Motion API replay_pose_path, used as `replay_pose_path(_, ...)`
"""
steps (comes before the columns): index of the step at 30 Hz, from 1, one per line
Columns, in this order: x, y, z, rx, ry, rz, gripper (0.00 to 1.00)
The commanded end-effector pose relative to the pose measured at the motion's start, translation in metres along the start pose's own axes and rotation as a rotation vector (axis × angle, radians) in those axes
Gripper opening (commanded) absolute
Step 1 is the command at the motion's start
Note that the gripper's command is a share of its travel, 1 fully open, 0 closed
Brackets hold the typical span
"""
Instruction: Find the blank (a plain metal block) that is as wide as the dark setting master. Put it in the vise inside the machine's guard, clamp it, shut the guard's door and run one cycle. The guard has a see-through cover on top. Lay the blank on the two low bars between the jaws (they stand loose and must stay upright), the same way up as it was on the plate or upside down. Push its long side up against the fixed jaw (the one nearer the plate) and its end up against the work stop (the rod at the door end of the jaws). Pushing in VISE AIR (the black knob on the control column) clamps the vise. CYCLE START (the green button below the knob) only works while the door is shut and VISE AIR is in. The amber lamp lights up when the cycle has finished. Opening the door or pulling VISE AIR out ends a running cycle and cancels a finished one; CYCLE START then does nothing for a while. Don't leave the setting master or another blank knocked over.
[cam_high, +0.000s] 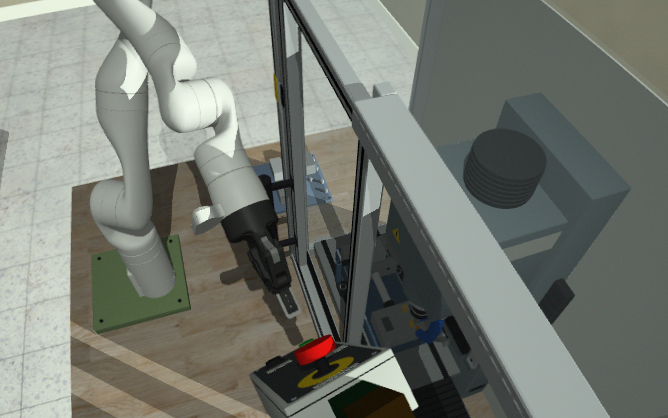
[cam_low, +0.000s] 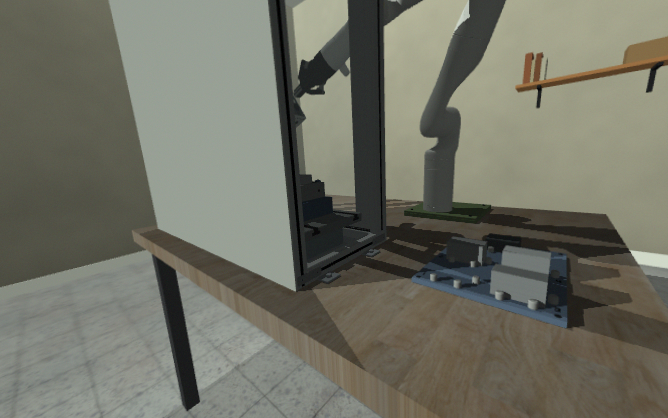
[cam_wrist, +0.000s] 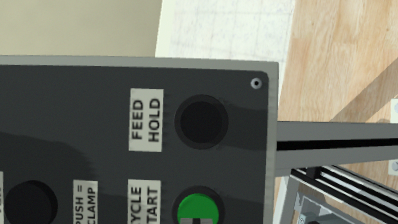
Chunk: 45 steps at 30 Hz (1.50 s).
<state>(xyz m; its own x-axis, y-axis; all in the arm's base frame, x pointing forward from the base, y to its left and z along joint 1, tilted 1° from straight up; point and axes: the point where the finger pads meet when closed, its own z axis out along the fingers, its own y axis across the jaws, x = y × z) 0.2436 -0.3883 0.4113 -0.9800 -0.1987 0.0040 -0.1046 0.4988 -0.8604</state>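
Observation:
My gripper is shut and empty. In the wrist view its tips show over the lower part of the green CYCLE START button; whether they touch it cannot be told. The black VISE AIR knob is at the lower left; its depth cannot be judged. The blue plate holds light grey blocks, a darker grey block and a dark block at the back. The vise is mostly hidden behind the guard; I cannot make out a blank in it. The door's state is unclear. The amber lamp is not seen.
The guard's grey posts and top beam stand beside the arm. The red stop button sits on the control column, beyond my fingertips. The black FEED HOLD button is above CYCLE START in the wrist view.

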Motion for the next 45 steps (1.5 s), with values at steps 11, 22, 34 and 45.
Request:
replay_pose_path(11,0.0004,0.0004,0.0040,0.001,-0.001,0.009,0.10)
replay_pose_path(22,0.0002,-0.0005,0.0036,0.001,0.000,0.002,0.10)
replay_pose_path(34,0.0004,0.0004,0.0068,0.001,-0.001,0.009,0.10)
replay_pose_path(45,0.0004,0.0004,0.0096,0.001,-0.001,0.009,0.10)
